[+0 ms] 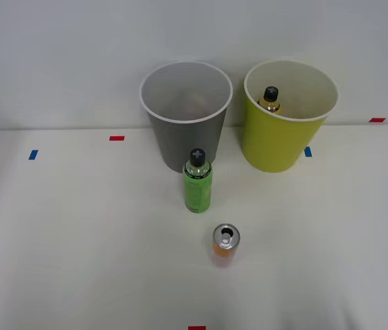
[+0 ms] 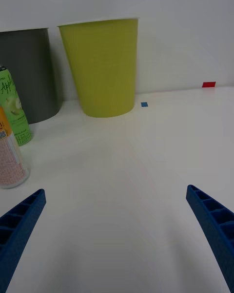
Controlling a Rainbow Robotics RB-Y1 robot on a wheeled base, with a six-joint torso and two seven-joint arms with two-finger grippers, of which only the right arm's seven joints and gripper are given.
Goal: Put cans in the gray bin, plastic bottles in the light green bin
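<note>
White desk and pale wall frame the sorting. With the claw spread wide and empty, the likely next pick is the orange can, standing before the green bottle: grip low, lift clear, then release over the gray bin.

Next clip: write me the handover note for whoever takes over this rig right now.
Right claw: open, empty, low over bare table.
Amber bottle: already inside the light green bin.
Gray bin: something reddish shows faintly at its bottom, too dim to identify.
Green bottle: upright on the table in front of the gray bin, goes to the light green bin.
Orange can: upright nearer the robot, goes to the gray bin.
</note>
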